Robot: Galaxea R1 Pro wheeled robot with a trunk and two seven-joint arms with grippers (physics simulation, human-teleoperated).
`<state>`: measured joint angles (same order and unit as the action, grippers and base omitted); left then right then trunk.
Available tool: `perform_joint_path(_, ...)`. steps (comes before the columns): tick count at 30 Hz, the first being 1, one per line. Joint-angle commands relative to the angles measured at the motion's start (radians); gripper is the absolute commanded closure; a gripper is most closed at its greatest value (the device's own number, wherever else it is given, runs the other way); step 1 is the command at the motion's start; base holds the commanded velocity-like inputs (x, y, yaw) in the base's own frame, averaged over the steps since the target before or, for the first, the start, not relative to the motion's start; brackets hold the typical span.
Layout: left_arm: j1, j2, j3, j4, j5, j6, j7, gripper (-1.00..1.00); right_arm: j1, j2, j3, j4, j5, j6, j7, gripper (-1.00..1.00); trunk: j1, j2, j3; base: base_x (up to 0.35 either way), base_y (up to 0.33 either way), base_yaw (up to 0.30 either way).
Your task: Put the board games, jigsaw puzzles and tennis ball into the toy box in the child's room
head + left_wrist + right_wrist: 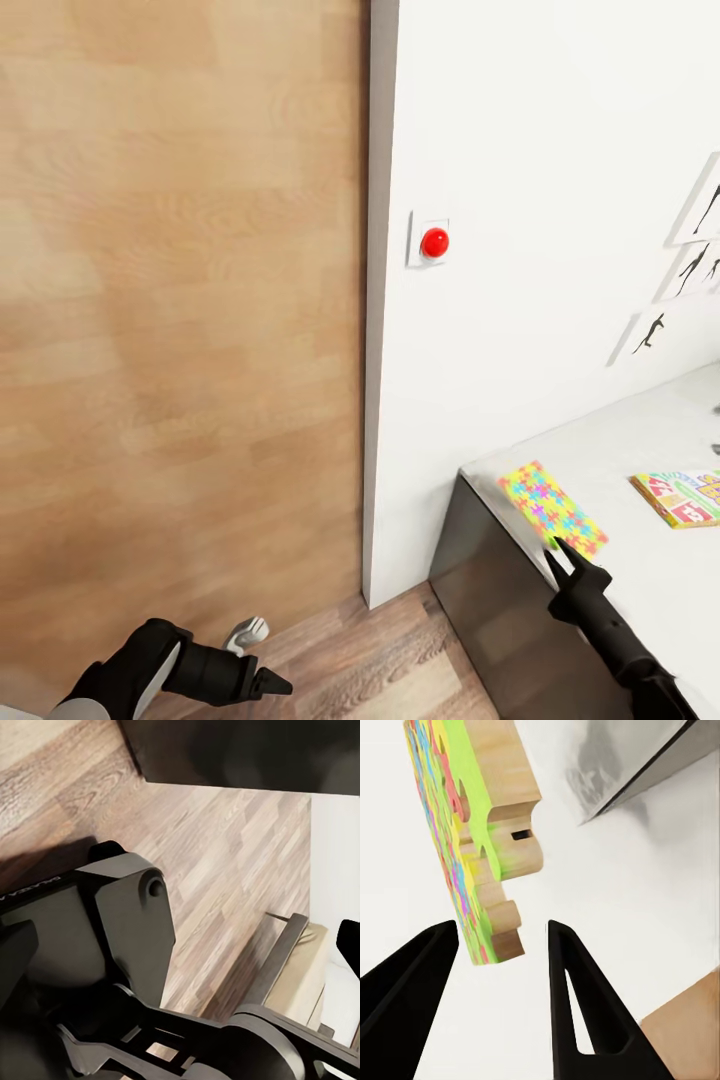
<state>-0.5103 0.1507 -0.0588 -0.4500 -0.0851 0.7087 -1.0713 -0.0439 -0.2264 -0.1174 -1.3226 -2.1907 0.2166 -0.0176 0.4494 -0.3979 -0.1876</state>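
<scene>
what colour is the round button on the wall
The button is bright red, set on a white square plate; the head view shows it best.

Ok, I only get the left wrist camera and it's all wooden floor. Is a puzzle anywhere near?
Observer: Yes. In the head view a puzzle lies at the corner of the table.
Operator: Is the right gripper holding it?
Observer: No. The right gripper is open, and the puzzle's edge sits at the gap between its fingertips, not pinched.
Operator: Any more toys there?
Observer: A board game lies flat on the table, further along from the puzzle.
</scene>
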Motion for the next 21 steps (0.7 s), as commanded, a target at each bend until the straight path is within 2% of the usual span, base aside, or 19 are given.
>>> perform_joint_path(1,-0.001,0.000,-0.001,-0.002,-0.005,0.006,-0.006,-1.00,-0.001,0.000,-0.013,0.020,-0.015,0.028,-0.002,1.00,0.001,-0.002,-0.002,-0.001,0.000,0.000)
perform_joint_path(2,-0.001,0.000,-0.001,-0.002,-0.005,0.006,-0.006,-1.00,-0.001,0.001,-0.036,0.042,-0.038,0.064,-0.001,1.00,0.001,-0.002,-0.002,0.000,0.000,0.000)
perform_joint_path(6,-0.001,-0.006,-0.001,-0.003,-0.005,0.006,-0.005,-1.00,-0.001,0.001,-0.077,0.066,-0.084,0.161,-0.001,1.00,0.001,-0.002,-0.002,-0.034,0.000,0.000)
perform_joint_path(12,-0.001,-0.012,-0.001,-0.006,-0.005,0.007,-0.005,-1.00,-0.002,0.001,-0.086,0.092,-0.095,0.199,0.002,1.00,0.001,-0.002,-0.002,-0.138,0.000,0.000)
perform_joint_path(21,-0.002,-0.012,-0.001,-0.016,-0.005,0.009,-0.006,-1.00,-0.002,-0.001,-0.079,0.088,-0.082,0.203,0.010,1.00,0.001,-0.002,-0.002,-0.022,0.000,0.000)
